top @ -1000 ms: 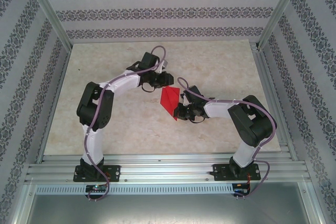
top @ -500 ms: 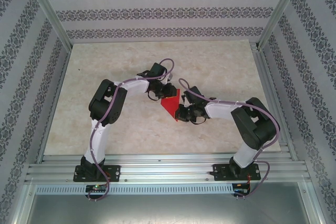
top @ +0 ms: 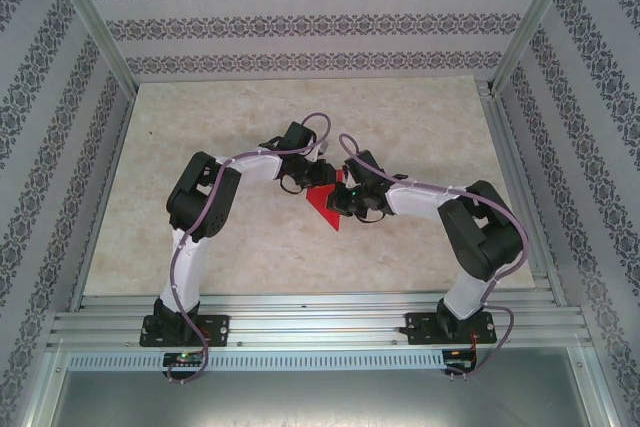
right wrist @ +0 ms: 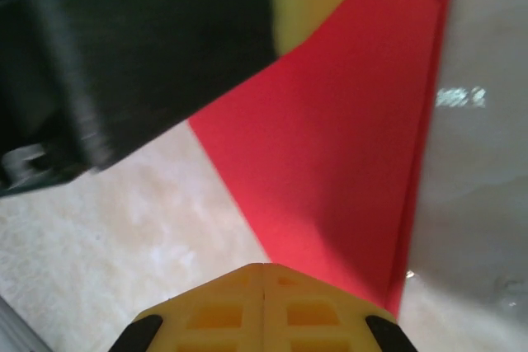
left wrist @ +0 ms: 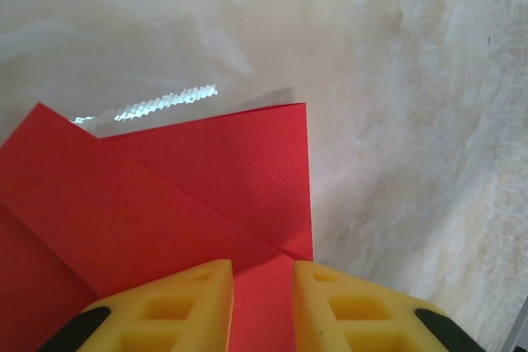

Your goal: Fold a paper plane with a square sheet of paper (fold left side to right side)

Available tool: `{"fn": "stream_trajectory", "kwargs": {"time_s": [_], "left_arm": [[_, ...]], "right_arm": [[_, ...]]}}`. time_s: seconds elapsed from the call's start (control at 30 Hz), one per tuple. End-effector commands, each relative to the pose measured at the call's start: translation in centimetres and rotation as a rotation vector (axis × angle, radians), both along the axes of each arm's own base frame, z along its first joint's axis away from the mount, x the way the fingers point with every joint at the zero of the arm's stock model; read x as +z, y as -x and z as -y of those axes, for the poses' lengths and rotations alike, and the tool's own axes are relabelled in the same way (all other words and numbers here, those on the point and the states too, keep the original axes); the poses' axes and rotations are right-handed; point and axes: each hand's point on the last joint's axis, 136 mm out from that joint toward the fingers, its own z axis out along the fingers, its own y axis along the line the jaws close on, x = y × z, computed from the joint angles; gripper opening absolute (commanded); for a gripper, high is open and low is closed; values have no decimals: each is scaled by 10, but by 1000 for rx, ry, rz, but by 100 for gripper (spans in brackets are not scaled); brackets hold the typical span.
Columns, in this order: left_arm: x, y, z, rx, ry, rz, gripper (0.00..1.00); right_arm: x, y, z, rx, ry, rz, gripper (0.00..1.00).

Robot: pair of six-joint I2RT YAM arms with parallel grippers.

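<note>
ok so the red paper (top: 322, 210) is being seen lying creased near the middle of the table (top: 200, 127), a bit toward the arms' side, its sharp tip being pointed at about 5 o'clock in the top view. It's being crowded from two sides: the left gripper (top: 318, 182) is being held at the paper's 12 o'clock edge and the right gripper (top: 337, 202) at its 3 o'clock edge, just beside each other

In the left wrist view the left gripper (left wrist: 262, 274) is being shown with its yellow fingers (left wrist: 186, 307) slightly apart, only a narrow gap. Red paper (left wrist: 181, 195) is being glimpsed through that gap, flat behind it rather than pinched, as far as can be told. Overlapping flaps with a diagonal crease are being spread toward 10 and 12 o'clock, with a straight edge along the 3 o'clock side and a square corner near 1 o'clock. A glare streak (left wrist: 169, 103) is being reflected off the table at 11 o'clock, just past the paper

In the right wrist view the right gripper (right wrist: 264, 274) is being shown fully closed, fingertips pressed together right at the paper's near edge. Whether any paper is being nipped between them can't be told. The sheet (right wrist: 346, 138) is being stretched off toward 1 o'clock
</note>
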Motion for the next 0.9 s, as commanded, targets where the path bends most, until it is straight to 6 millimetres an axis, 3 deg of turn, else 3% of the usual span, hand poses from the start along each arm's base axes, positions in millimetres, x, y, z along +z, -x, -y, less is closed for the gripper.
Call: {"fn": "stream_trajectory", "kwargs": {"time_s": [0.0, 0.17, 0.4, 0.87], "left_arm": [[-34, 16, -15, 13, -87, -69, 28], [-35, 15, -17, 15, -93, -67, 28], [-38, 15, -17, 14, -104, -70, 28], [-44, 15, -19, 16, -117, -76, 27]], "right_arm": [[-14, -10, 7, -18, 45, 2, 1], [-34, 11, 13, 21, 78, -67, 1], [-47, 50, 27, 91, 144, -142, 1], [-55, 115, 47, 197, 226, -254, 1]]}}
